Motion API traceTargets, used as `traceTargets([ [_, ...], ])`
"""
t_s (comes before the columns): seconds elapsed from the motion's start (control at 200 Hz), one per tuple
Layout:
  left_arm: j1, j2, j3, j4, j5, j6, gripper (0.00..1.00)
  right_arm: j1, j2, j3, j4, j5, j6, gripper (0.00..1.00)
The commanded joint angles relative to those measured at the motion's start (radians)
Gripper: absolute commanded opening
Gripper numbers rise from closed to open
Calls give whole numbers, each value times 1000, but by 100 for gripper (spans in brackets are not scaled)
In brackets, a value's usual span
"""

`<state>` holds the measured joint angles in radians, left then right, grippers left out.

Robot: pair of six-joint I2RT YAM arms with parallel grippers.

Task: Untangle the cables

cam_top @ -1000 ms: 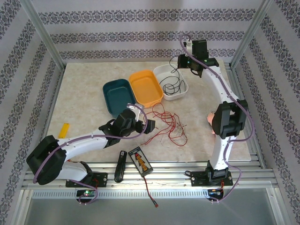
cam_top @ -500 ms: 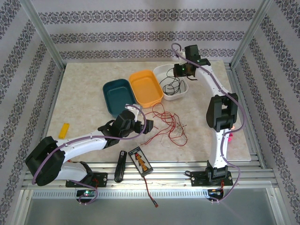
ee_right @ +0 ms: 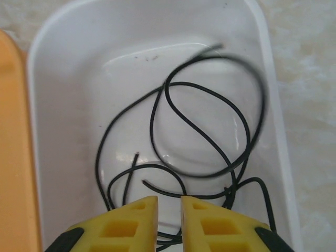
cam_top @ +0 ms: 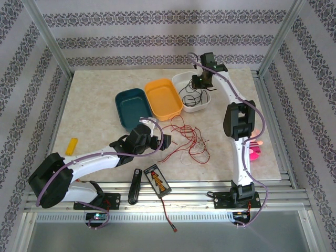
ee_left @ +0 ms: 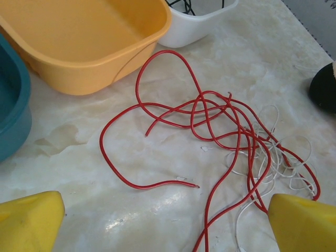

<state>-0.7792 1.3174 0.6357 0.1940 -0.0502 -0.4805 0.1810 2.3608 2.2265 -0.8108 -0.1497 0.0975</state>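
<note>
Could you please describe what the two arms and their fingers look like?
Both the left arm and right arm have white tubular links and black joint housings, with lilac cables looped alongside. Their blocky fingers are bright yellow.

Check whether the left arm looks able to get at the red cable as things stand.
Probably yes: the left claw is open just short of the red cable, which lies on bare table with nothing between them; the white cable tangles through its far loops.
</note>
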Motion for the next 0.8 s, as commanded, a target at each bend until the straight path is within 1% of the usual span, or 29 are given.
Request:
traceTargets([
  [0.0,-12,-19,-14,9,-32,-21,99,-19,9,52,-61,64,32,21],
  [0.135,-12,-28,-9,-9,-63,-24,99,-27,-35,17,-58,75,35,27],
  [0.265,-12,-32,2,-42,-96,-33,99,-27,-113,-43,-41,76,40,27],
  [0.43,-11,-30,-4,-26,-117,-53,99,-25,-224,-134,-20,69,62,28],
  [0.55,-11,-30,-7,-10,-128,-67,99,-15,-330,-254,13,69,83,28],
  [0.715,-11,-27,-5,0,-104,-29,99,1,-493,-453,92,91,123,36],
  [0.794,-11,-25,-3,7,-90,-9,99,5,-542,-509,118,93,133,39],
])
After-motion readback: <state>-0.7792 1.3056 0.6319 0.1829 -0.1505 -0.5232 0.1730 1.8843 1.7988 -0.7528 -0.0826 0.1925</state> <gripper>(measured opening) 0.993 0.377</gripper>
